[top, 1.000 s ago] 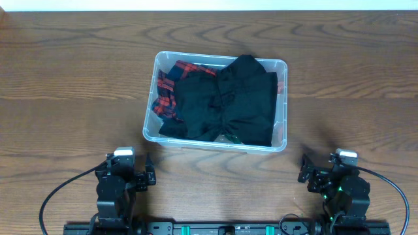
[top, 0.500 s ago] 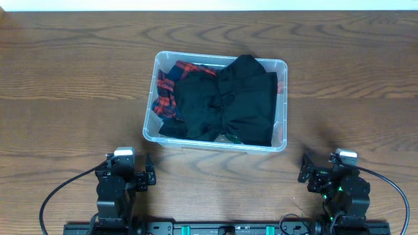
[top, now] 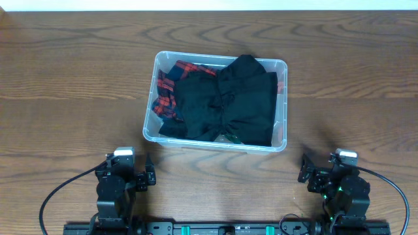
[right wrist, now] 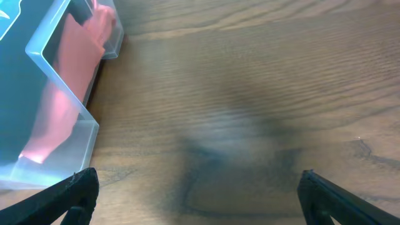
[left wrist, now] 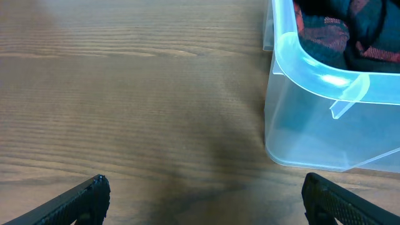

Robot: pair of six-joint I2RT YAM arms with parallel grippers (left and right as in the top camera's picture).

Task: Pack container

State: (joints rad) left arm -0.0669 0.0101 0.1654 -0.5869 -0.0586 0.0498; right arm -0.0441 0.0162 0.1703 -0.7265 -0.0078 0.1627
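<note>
Left gripper (left wrist: 203, 203) and right gripper (right wrist: 197, 200) are resting spread and empty; the container (top: 215, 146) is lying crosswise ahead, midway between them.

The overhead camera looks straight down on the wooden table (top: 65, 78), far enough off to take in both my arms at its near edge. Each wrist camera rides low and close to the wood, facing the far edge. Past my left gripper (left wrist: 205, 187) I see the near-left corner of the container (left wrist: 312, 125); past my right gripper (right wrist: 197, 181), its near-right corner. All three views share that container.
</note>
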